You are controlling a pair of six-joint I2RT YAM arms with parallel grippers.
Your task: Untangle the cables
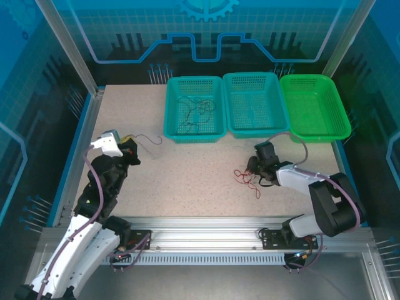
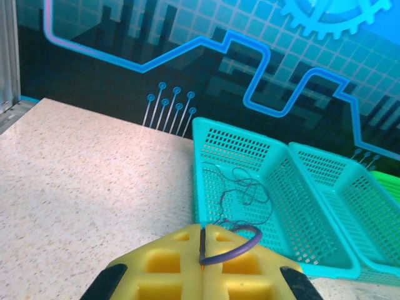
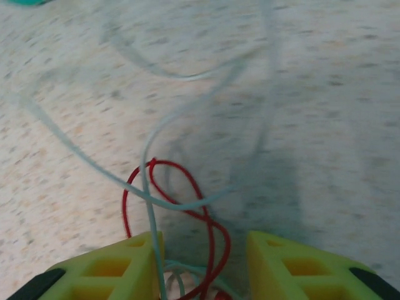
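The red cable (image 3: 124,206) lies in loose loops on the speckled table (image 3: 325,94). Its coils run into the gap between the yellow-green fingers (image 3: 119,269) of my right gripper (image 3: 203,250). Those fingers stand apart and pinch nothing. A pale cable (image 3: 148,181) crosses over the red loops and also drops into that gap.

From the overhead camera, the red cable (image 1: 245,177) sits on the table just left of the right gripper (image 1: 255,167), near the baskets but apart from them.

On the far left, my left gripper (image 2: 202,244) is clamped tight on a purple cable (image 2: 240,249). It arches out to the right from between the yellow fingers (image 2: 169,250). Overhead, that cable (image 1: 149,139) trails rightward from the left gripper (image 1: 128,150) across the table.

A dark cable (image 1: 195,114) lies tangled inside the left teal basket (image 1: 170,119). The middle teal basket (image 1: 253,77) and the green basket (image 1: 312,79) stand in a row beside it.
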